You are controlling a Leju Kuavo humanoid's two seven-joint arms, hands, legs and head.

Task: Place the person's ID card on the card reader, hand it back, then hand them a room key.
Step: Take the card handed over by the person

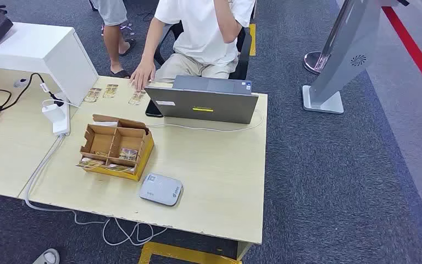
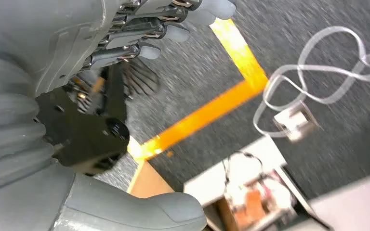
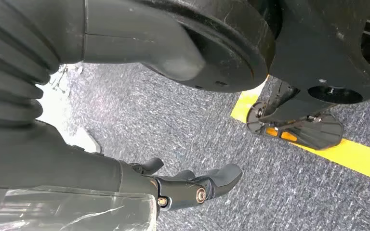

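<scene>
The grey-white card reader (image 1: 160, 189) lies near the front edge of the wooden table (image 1: 220, 165). Behind it and to the left stands an open cardboard box (image 1: 116, 147) with compartments holding cards. Several small cards (image 1: 110, 91) lie along the far edge. A seated person's hand (image 1: 142, 74) rests on the table beside them. I cannot tell which card is the ID card. My left hand (image 2: 77, 96) hangs over the carpet, fingers (image 2: 168, 32) stretched out, thumb apart, holding nothing. My right hand (image 3: 101, 168) also hangs low with its fingers (image 3: 197, 187) loose and nothing in them.
An open grey laptop (image 1: 206, 99) stands at the far side, with a black phone (image 1: 153, 109) by its left corner. At the left are a white power strip (image 1: 57, 116), its cables and a white cabinet (image 1: 44, 52). A second person stands behind. A grey kiosk stand (image 1: 335, 66) is at the right.
</scene>
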